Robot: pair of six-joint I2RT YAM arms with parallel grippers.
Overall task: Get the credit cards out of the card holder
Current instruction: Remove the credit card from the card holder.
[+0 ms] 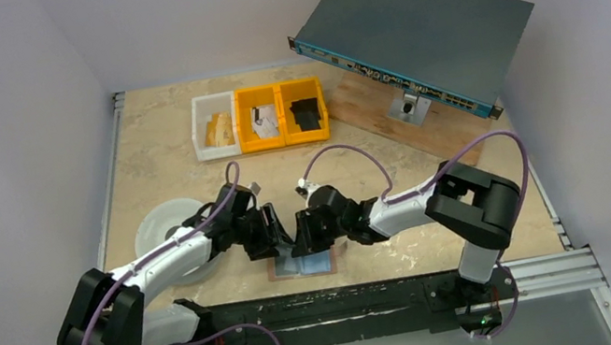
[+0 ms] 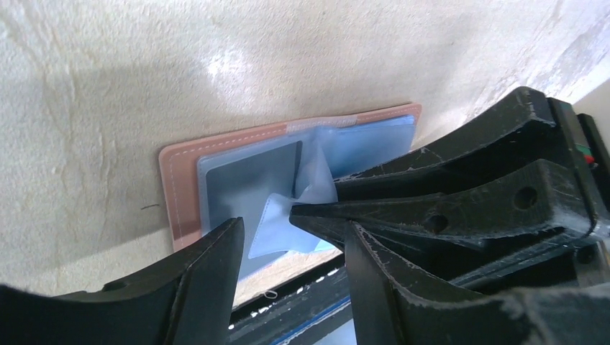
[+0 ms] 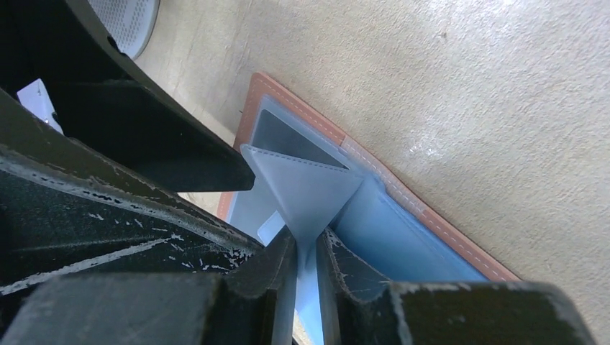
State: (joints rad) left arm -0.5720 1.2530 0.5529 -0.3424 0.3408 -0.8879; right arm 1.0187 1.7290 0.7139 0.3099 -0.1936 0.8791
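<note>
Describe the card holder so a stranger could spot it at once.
On the beige stone-patterned table, look to the near edge, where the left gripper and right gripper meet. Under them lies the open pinkish-tan leather card holder; its white stitching and pale blue inner sleeves set it apart from the yellow plastic bins behind.

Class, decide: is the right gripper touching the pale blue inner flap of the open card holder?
Touching. The right wrist view shows the right gripper with its jaws closed on the lifted flap, no gap either side.
</note>
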